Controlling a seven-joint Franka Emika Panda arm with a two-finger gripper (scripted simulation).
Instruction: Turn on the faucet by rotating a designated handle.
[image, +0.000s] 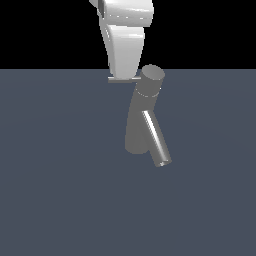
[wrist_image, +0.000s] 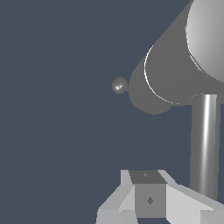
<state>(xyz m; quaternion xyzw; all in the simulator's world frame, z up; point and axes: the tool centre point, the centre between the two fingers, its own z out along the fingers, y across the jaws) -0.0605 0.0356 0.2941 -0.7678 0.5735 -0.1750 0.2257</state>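
The faucet is a grey leaning column with a round cap and a shiny slanted spout. The handle is a thin grey rod sticking out of the cap toward the exterior view's left. My white gripper comes down from above, its tip right at the handle's outer part. In the wrist view the fingers sit together with no gap showing, and the handle runs beside them, not between them. The faucet column fills that view's corner, with a small round tip beside it.
The faucet stands on a flat dark blue-grey floor. Black background lies behind my arm. Nothing else shows.
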